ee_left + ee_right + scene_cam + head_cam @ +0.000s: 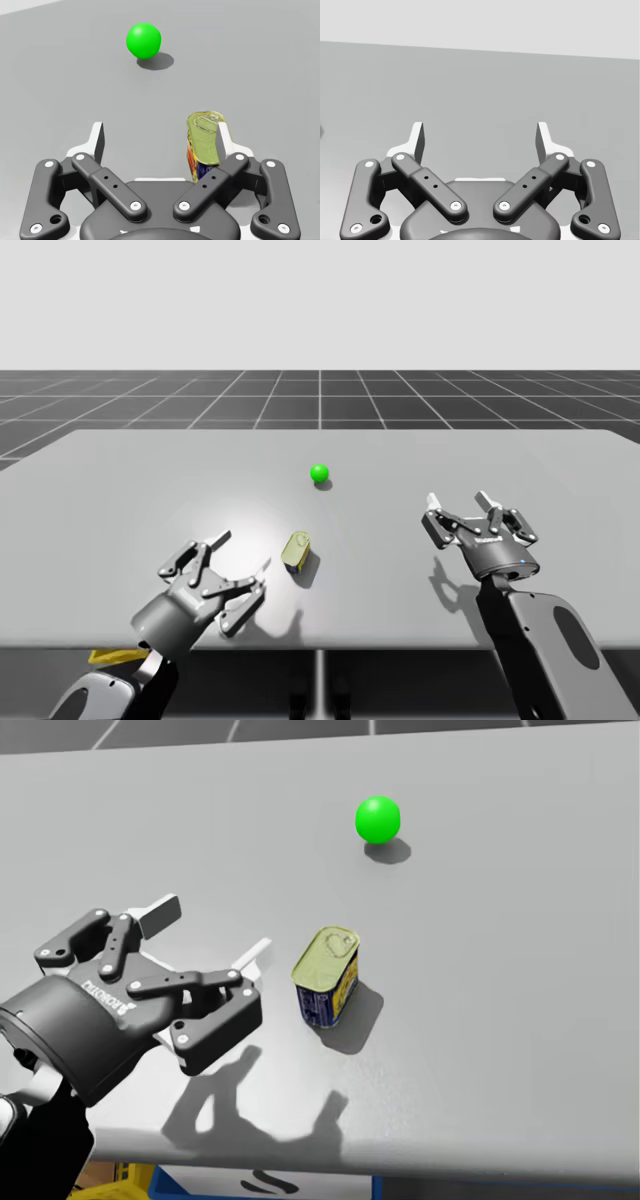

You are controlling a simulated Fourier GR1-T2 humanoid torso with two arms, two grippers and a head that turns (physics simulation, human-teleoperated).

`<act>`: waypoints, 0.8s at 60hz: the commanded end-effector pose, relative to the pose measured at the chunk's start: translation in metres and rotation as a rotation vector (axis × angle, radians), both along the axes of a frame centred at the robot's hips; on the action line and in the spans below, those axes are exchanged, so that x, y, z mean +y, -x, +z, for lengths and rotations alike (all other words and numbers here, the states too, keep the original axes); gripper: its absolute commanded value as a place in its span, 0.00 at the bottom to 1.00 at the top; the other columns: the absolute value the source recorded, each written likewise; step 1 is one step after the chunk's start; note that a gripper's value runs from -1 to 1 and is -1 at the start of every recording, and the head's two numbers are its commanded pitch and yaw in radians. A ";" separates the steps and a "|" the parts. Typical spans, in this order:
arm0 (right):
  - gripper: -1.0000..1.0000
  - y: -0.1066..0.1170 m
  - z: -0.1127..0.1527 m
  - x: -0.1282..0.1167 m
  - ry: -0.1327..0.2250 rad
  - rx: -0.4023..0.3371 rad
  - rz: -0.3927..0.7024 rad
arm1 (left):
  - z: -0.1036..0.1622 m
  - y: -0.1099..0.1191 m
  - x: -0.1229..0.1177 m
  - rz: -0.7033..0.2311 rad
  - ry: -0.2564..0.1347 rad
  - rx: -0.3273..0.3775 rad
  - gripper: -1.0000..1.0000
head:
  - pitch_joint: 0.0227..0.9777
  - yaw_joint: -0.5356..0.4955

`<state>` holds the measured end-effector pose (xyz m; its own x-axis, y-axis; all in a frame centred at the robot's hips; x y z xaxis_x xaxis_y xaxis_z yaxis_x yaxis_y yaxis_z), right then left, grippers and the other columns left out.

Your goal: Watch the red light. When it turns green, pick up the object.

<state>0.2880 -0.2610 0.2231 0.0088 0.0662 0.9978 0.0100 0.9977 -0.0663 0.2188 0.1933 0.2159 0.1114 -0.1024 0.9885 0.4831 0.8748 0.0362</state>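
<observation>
Gold-lidded blue rectangular can [327, 978] stands upright beside my left gripper [207, 932], whose fingers are spread apart.

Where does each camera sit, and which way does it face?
High view: fixed above the table, looking down; green light, can; both arms, left tool, right tool.
Head view: on my head, looking down at can and light; my left arm and tool.
Left wrist view: on my left hand, along its open tool; can just beyond one finger, light further ahead.
Right wrist view: on my right hand, along its open tool, across the table.
Shared: the first three show light and can.
</observation>
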 end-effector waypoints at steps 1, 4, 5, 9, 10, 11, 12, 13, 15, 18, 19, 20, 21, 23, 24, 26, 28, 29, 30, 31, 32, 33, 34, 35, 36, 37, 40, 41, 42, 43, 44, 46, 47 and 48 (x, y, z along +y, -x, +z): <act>0.00 0.001 0.001 0.000 -0.006 -0.001 0.002 | -0.029 0.022 -0.013 -0.073 0.004 0.073 0.00 | 0.87 0.63; 0.00 0.001 0.001 0.000 -0.006 -0.002 0.002 | -0.036 0.024 -0.014 -0.080 -0.002 0.075 0.00 | 0.87 0.63; 0.00 0.001 0.001 0.000 -0.006 -0.001 0.003 | -0.038 0.024 -0.014 -0.084 -0.001 0.080 0.00 | 0.87 0.63; 0.00 0.001 0.001 0.000 -0.007 -0.001 0.003 | -0.046 0.026 -0.016 -0.086 -0.008 0.092 0.00 | 0.87 0.63; 0.00 0.001 0.001 0.000 -0.007 -0.001 0.003 | -0.050 0.026 -0.017 -0.090 -0.010 0.103 0.00 | 0.87 0.63; 0.00 0.001 0.001 0.000 -0.007 -0.001 0.004 | -0.051 0.025 -0.017 -0.090 -0.011 0.105 0.00 | 0.87 0.63; 0.00 0.001 0.001 0.000 -0.007 -0.001 0.004 | -0.053 0.025 -0.018 -0.089 -0.012 0.107 0.00 | 0.87 0.63; 0.00 0.001 0.001 0.000 -0.007 -0.001 0.004 | -0.055 0.025 -0.019 -0.088 -0.013 0.109 0.00 | 0.87 0.63; 0.00 0.001 0.001 0.001 -0.008 -0.001 0.004 | -0.059 0.023 -0.020 -0.087 -0.012 0.114 0.00 | 0.87 0.63; 0.00 0.001 0.001 0.001 -0.008 -0.001 0.004 | -0.064 0.019 -0.023 -0.075 0.004 0.121 0.00 | 0.87 0.63; 0.00 0.001 0.001 0.001 -0.007 -0.001 0.004 | -0.066 0.017 -0.024 -0.069 0.006 0.125 0.00 | 0.87 0.63; 0.00 0.001 0.001 0.001 -0.007 -0.001 0.004 | -0.068 0.017 -0.025 -0.068 0.007 0.127 0.00 | 0.87 0.63; 0.00 0.001 0.001 0.001 -0.007 -0.002 0.005 | -0.070 0.015 -0.026 -0.068 0.011 0.131 0.00 | 0.87 0.63; 0.00 0.001 0.001 0.001 -0.007 -0.003 0.004 | -0.073 0.013 -0.029 -0.068 0.015 0.135 0.00 | 0.87 0.63; 0.00 0.001 0.001 0.000 -0.008 -0.004 0.003 | -0.074 0.012 -0.030 -0.068 0.010 0.133 0.00 | 0.87 0.63; 0.00 0.001 0.001 0.000 -0.008 -0.004 0.002 | -0.076 0.010 -0.032 -0.067 0.009 0.130 0.00 | 0.87 0.63; 0.00 0.002 0.002 0.000 -0.009 -0.005 0.001 | -0.078 0.008 -0.036 -0.072 0.018 0.138 0.00 | 0.87 0.63; 0.00 0.002 0.002 0.000 -0.010 -0.006 0.001 | -0.078 0.007 -0.036 -0.070 0.014 0.136 0.00 | 0.87 0.63; 0.00 0.002 0.002 0.000 -0.010 -0.006 0.000 | -0.078 0.006 -0.037 -0.068 0.012 0.132 0.00 | 0.87 0.63; 0.00 0.002 0.002 0.000 -0.010 -0.006 0.000 | -0.079 0.005 -0.038 -0.067 0.011 0.130 0.00 | 0.87 0.63; 0.00 0.002 0.002 0.000 -0.010 -0.007 0.000 | -0.079 0.004 -0.039 -0.068 0.013 0.131 0.00 | 0.87 0.63; 0.00 0.002 0.002 0.000 -0.010 -0.007 0.000 | -0.079 0.002 -0.041 -0.070 0.019 0.132 0.00 | 0.87 0.63; 0.00 0.002 0.002 0.000 -0.010 -0.007 0.000 | -0.080 0.001 -0.042 -0.069 0.020 0.132 0.00 | 0.87 0.63; 0.00 0.002 0.002 0.000 -0.009 -0.007 0.000 | -0.080 0.000 -0.043 -0.067 0.018 0.132 0.00 | 0.87 0.63; 0.00 0.002 0.002 0.000 -0.009 -0.007 0.000 | -0.080 -0.002 -0.045 -0.064 0.018 0.129 0.00 | 0.87 0.63; 0.00 0.002 0.002 0.000 -0.009 -0.007 0.000 | -0.080 -0.002 -0.047 -0.064 0.016 0.128 0.00 | 0.87 0.63; 0.00 0.002 0.002 0.000 -0.009 -0.007 0.000 | -0.081 -0.007 -0.052 -0.051 0.009 0.116 0.00 | 0.87 0.63; 0.00 0.002 0.002 0.000 -0.009 -0.007 0.000 | -0.082 -0.008 -0.053 -0.047 0.006 0.113 0.00 | 0.87 0.63; 0.00 0.002 0.002 0.000 -0.009 -0.007 0.000 | -0.082 -0.010 -0.055 -0.040 -0.003 0.107 0.00 | 0.87 0.63; 0.00 0.002 0.002 0.000 -0.009 -0.007 -0.001 | -0.083 -0.013 -0.056 -0.023 -0.006 0.101 0.00 | 0.87 0.63; 0.00 0.002 0.002 0.000 -0.009 -0.007 -0.001 | -0.083 -0.014 -0.057 -0.016 -0.004 0.101 0.00 | 0.87 0.63; 0.00 0.002 0.002 0.000 -0.009 -0.008 -0.002 | -0.084 -0.016 -0.059 -0.006 0.006 0.108 0.00 | 0.87 0.63; 0.00 0.002 0.002 0.000 -0.009 -0.008 -0.003 | -0.085 -0.019 -0.062 0.006 0.007 0.103 0.00 | 0.87 0.63; 0.00 0.002 0.002 -0.001 -0.009 -0.009 -0.003 | -0.085 -0.019 -0.063 0.009 0.000 0.101 0.00 | 0.87 0.63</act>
<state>0.2861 -0.2609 0.2247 0.0019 0.0571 0.9984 0.0109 0.9983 -0.0571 0.2252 0.1418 0.1348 0.2215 -0.1040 0.9696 0.5101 0.8597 -0.0243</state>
